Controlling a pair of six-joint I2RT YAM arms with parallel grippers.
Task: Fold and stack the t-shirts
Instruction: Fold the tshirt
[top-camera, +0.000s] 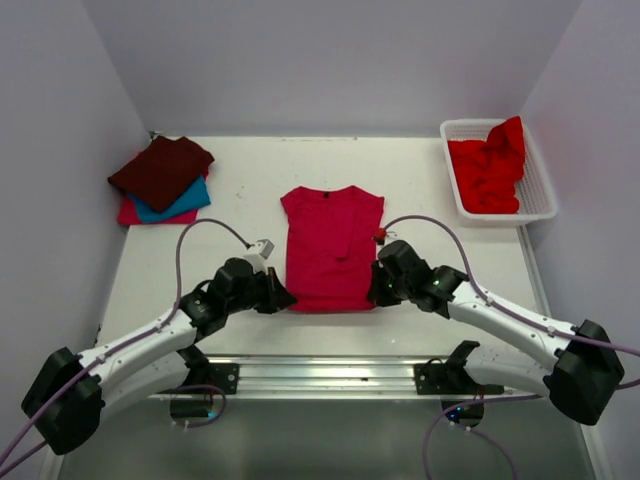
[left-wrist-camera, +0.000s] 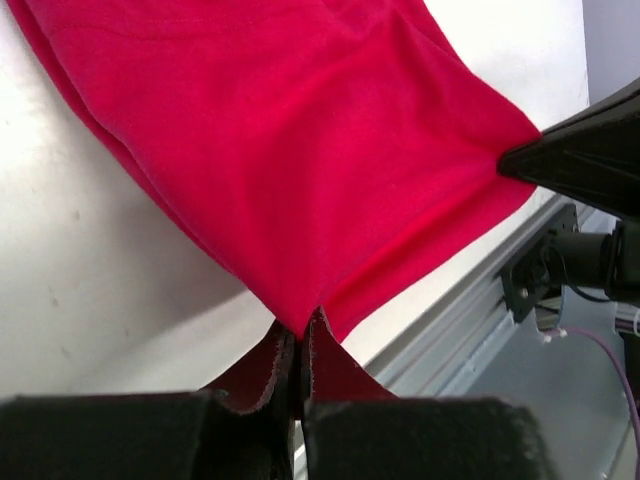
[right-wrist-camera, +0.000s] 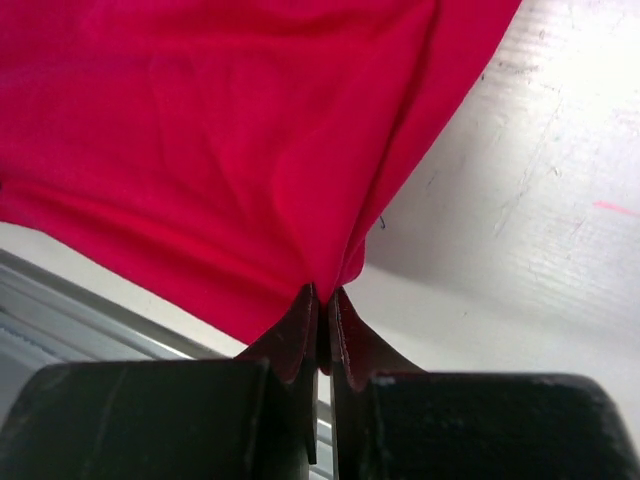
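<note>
Both sides are clamped on cloth. The left gripper (top-camera: 283, 297) pinches the near-left hem corner of the crimson-pink t-shirt (top-camera: 332, 250), and the right gripper (top-camera: 375, 290) pinches the near-right hem corner. The wrist views agree: the jaws are closed, with fabric bunched between the fingertips (left-wrist-camera: 268, 368) on the left and likewise on the right.

The shirt lies mid-worktop (top-camera: 450, 260) as a narrow rectangle, with its hem end already lifted off the table. Its hem is towards the near edge and its collar towards the far edge, so the long axis runs near-to-far. From both sets of fingers the cloth stretches away towards the far edge. The arms are symmetric, so neither is nearer.

My read is that the next step is a hem-to-collar fold. I'd keep both corners lifted together and carry them along that axis, keeping the hem taut between the arms. If one side leads, the fold will skew.

The folded stack (top-camera: 162, 180) sits at the far-left corner, maroon over teal over pink-red. The red shirts (top-camera: 490, 170) are in the basket (top-camera: 540, 195) at the far-right corner, well apart from the grippers.
</note>
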